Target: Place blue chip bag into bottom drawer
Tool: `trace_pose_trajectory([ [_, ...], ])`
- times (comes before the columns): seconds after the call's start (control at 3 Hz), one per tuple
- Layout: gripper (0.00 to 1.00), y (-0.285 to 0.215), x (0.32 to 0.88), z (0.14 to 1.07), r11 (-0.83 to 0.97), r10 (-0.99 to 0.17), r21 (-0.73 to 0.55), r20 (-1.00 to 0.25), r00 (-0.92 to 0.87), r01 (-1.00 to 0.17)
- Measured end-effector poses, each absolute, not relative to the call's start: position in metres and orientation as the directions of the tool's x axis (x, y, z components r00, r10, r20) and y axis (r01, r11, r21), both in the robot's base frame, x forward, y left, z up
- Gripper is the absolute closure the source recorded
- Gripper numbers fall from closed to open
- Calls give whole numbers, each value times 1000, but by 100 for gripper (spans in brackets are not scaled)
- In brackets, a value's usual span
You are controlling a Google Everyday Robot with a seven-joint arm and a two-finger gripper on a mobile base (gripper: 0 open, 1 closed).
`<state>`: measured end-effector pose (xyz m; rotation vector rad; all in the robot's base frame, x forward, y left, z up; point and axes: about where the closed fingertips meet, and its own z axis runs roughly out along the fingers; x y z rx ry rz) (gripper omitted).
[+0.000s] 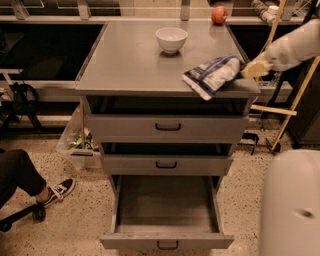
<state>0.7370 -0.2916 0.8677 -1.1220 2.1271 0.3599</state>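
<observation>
The blue chip bag lies on the front right corner of the grey cabinet top, with its near end hanging a little over the front edge. My gripper comes in from the right at the top's right edge. Its yellowish fingertips are closed on the bag's right end. The bottom drawer is pulled out and open below, and its deep box is empty. Its small black handle faces the front. The two drawers above it are partly open.
A white bowl stands at the back middle of the top, and a red apple at the back right. A person's leg and shoe are on the floor at left. A clear bin sits beside the cabinet. My white arm link fills the lower right.
</observation>
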Motion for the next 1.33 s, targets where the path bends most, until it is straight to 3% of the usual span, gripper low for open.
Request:
trace_pose_trajectory([
  [0.33,100,-363,670,931,639,-566,-168,-764,-311,-751],
  [0.67,100,-401,607,1005,681,-572,-338,-799,-184,-650],
  [1.0,100,-374,530,1083,676,-570,-439,-821,-42,-592],
  [1.33,100,-301,453,1122,616,-553,-472,-829,81,-631],
])
